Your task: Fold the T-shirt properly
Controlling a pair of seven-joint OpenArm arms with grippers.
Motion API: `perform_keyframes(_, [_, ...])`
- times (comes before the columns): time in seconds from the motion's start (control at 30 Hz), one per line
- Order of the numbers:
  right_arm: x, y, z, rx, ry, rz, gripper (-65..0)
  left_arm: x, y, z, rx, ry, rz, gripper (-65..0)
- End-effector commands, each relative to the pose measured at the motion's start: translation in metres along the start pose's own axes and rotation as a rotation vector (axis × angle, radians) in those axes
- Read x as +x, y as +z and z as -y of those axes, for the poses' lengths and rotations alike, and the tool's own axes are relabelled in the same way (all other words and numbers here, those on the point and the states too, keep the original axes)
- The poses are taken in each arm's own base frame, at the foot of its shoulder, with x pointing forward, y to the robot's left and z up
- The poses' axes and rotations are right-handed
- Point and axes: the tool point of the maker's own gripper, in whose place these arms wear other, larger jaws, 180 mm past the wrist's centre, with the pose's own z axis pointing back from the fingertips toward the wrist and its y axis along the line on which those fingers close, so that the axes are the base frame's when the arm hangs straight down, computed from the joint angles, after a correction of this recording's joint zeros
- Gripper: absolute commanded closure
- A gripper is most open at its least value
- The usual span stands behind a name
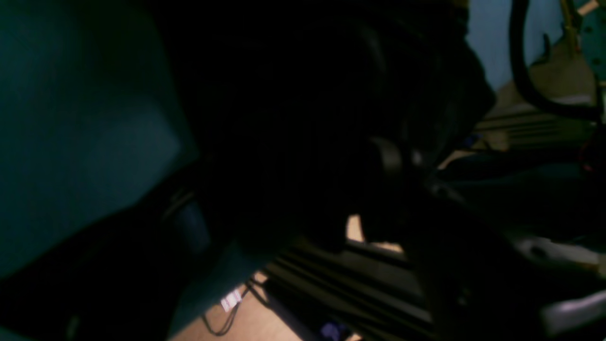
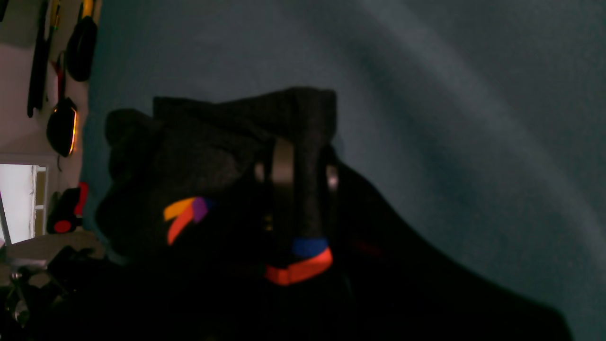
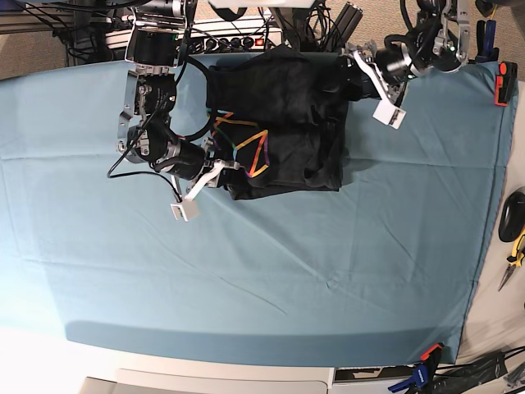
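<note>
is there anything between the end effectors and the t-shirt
Nothing visible stands between them. The right end effector is shut on the T-shirt at its printed edge. The left end effector is at the shirt's far corner, with black shirt cloth and teal table cloth around.

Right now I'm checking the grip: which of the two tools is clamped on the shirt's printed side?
The right tool, on the base view's left, pinches the T-shirt beside its rainbow lines. The left tool sits at plain black cloth.
</note>
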Motion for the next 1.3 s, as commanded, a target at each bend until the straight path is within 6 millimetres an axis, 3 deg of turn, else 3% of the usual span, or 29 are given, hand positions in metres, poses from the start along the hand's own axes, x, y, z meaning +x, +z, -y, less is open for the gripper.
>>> perform_keyframes(0.0, [0.014, 0.002, -0.003, 0.003, 0.02, 0.035, 0.0, 0.0, 0.001, 0.0, 0.002, -0.007, -0.005, -38.2])
perform_keyframes(0.17, [0.014, 0.002, -0.003, 0.003, 0.02, 0.036, 0.0, 0.001, -0.001, 0.008, -0.03, 0.006, 0.011, -38.2])
perform_keyframes(0.37, [0.014, 0.002, -0.003, 0.003, 0.02, 0.036, 0.0, -0.01, -0.015, 0.031, -0.095, -0.007, -0.024, -36.1])
perform_keyframes(0.43, [0.014, 0.002, -0.003, 0.003, 0.02, 0.036, 0.0, -0.01, -0.017, 0.034, -0.102, -0.021, -0.031, -29.6])
perform_keyframes(0.6, [0.014, 0.002, -0.003, 0.002, 0.02, 0.035, 0.0, 0.0, -0.019, 0.035, -0.111, -0.062, -0.014, 0.0])
perform_keyframes(0.83, [0.016, 0.004, -0.002, -0.003, 0.023, 0.042, 0.0, 0.012, -0.02, 0.026, -0.07, -0.122, -0.006, 0.0])
perform_keyframes(1.07, [0.038, 0.031, 0.016, -0.089, 0.046, 0.113, 0.0, 0.045, -0.012, 0.003, 0.01, -0.179, 0.041, 0.0])
perform_keyframes(1.27, [0.03, 0.04, 0.029, -0.124, 0.035, 0.085, 0.0, 0.077, -0.01, -0.011, 0.088, -0.237, 0.095, 0.0])
